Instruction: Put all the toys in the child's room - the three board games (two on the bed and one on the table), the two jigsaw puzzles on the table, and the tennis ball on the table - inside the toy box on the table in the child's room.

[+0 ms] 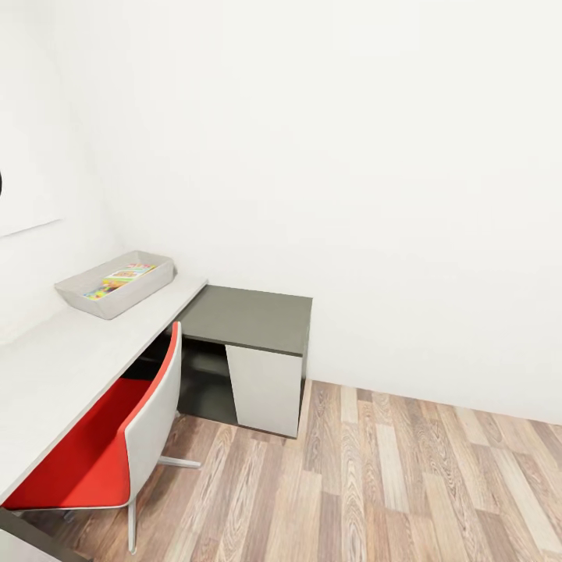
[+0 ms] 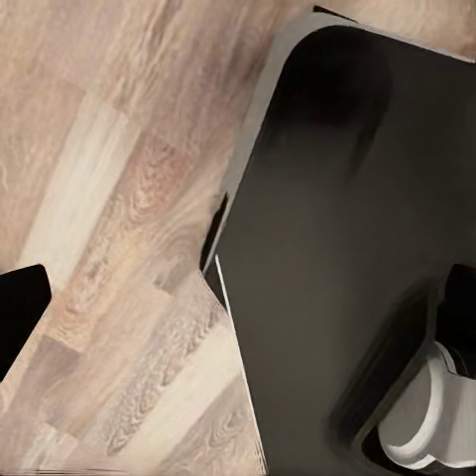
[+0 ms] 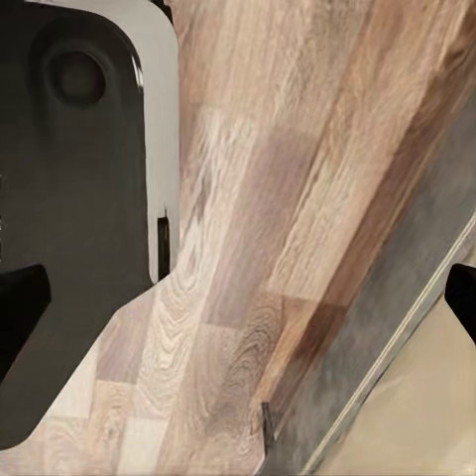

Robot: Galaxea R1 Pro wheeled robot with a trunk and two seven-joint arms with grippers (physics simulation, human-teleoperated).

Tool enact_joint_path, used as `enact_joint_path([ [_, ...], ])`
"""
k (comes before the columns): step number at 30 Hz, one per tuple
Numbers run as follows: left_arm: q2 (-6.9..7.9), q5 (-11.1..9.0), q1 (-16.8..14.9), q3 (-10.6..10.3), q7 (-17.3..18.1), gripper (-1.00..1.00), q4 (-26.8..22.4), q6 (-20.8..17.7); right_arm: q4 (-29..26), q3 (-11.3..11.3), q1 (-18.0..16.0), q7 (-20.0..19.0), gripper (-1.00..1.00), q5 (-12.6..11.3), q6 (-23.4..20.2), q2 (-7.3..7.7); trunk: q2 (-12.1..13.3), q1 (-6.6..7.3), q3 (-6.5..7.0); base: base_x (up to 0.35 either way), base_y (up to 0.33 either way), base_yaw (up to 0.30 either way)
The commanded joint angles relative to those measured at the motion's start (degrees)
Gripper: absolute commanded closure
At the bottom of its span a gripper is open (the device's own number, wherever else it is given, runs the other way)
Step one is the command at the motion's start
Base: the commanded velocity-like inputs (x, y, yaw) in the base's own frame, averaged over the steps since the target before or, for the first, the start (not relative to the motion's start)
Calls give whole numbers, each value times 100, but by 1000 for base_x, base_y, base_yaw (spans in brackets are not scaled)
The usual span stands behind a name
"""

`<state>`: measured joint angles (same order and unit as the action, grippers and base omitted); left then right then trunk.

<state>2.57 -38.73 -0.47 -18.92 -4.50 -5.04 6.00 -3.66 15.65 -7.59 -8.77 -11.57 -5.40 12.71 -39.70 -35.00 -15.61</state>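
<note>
The toy box (image 1: pixel 117 303), a shallow light-grey tray, sits at the far end of the table (image 1: pixel 70 359), against the left wall. Flat colourful toys (image 1: pixel 125 276) lie inside it, one printed green, white and red; I cannot tell board games from jigsaw puzzles at this distance. The tennis ball and the bed are out of view. My left gripper (image 2: pixel 238 317) hangs open over the wood floor with nothing between its fingers. My right gripper (image 3: pixel 243 307) is open too, above the floor.
A red and white swivel chair (image 1: pixel 117 445) is pushed in at the table. The table's lower dark grey corner section (image 1: pixel 250 316) stands against the back wall. Wood floor (image 1: pixel 406 484) stretches to the right. My dark base (image 2: pixel 347 248) lies under both grippers.
</note>
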Motion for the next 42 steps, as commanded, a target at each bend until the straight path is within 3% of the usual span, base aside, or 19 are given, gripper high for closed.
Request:
enact_joint_path([
  [1, 43, -92, 24, 15, -28, -100, -4, 49, -18, 45, 16, -10, -100, -64, 37, -5, -6, -1, -7, 0, 0, 0],
  [4, 233, -278, 100, 195, -37, -100, 0, 149, -48, 30, 55, -5, -100, -78, 447, -119, -6, -1, -7, 0, 0, 0],
  [7, 316, -334, 125, 253, -51, -100, 2, 182, -57, 20, 68, -4, -100, -80, 871, -286, -6, -1, -7, 0, 0, 0],
  [8, 334, -354, 135, 273, -56, -100, -1, 195, -61, 14, 73, -3, -100, -81, 1157, -406, -6, -1, -7, 0, 0, 0],
  [14, 270, -403, 149, 307, -60, -100, -18, 213, -64, -4, 80, -2, -100, -91, 1682, -785, -6, -1, -7, 0, 0, 0],
  [16, 251, -401, 150, 308, -60, -100, -20, 214, -64, -6, 81, -2, -100, -94, 1733, -837, -6, -1, -7, 0, 0, 0],
  [20, 234, -398, 152, 309, -60, -100, -22, 216, -64, -16, 82, -2, -100, -102, 1794, -896, -6, -1, -7, 0, 0, 0],
  [42, 221, -392, 152, 311, -60, -100, -23, 217, -65, -17, 82, -2, -100, -99, 1832, -921, -6, -1, -7, 0, 0, 0],
])
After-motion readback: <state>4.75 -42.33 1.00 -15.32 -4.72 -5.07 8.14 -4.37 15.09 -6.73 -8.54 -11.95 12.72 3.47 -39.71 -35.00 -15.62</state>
